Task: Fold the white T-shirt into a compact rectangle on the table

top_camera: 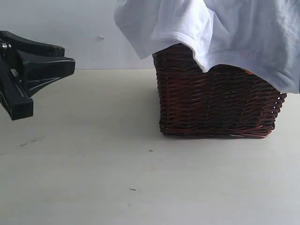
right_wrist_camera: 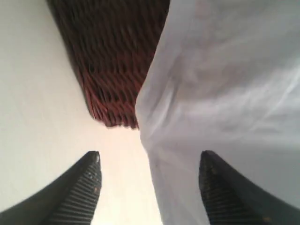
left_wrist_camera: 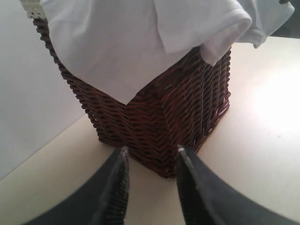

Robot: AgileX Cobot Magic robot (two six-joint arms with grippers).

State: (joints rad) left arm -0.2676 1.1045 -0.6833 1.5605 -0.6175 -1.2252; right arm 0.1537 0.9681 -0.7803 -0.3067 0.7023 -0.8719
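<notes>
White cotton fills the upper right of the exterior view: the white T-shirt [top_camera: 234, 33] is bunched over the top of a dark brown wicker basket [top_camera: 215, 108] and spills past its rim. The cloth runs mostly sideways across the frame, from the upper middle to the right edge, so its visible spread follows the basket's long side. It is too crumpled to tell which end is the collar or where its true long axis lies. A hemmed sleeve [top_camera: 185, 28] hangs down over the basket's upper left corner, and no lettering shows. The basket stands upright on the pale counter [top_camera: 93, 178], right of centre, and the shirt does not touch the counter.

At the left edge of that view the black left arm [top_camera: 28, 75] hangs above the counter, well apart from the basket. In the left wrist view the left tool [left_wrist_camera: 152, 151] stands partly parted with nothing between its fingers, facing a lower corner of the basket. A strip of cream lace trim [left_wrist_camera: 30, 8] shows at the rim in the upper left.

In the right wrist view the right tool [right_wrist_camera: 151, 157] is spread wide. A fold of shirt hangs in the gap, nearer the finger at lower right, and is not pinched.
</notes>
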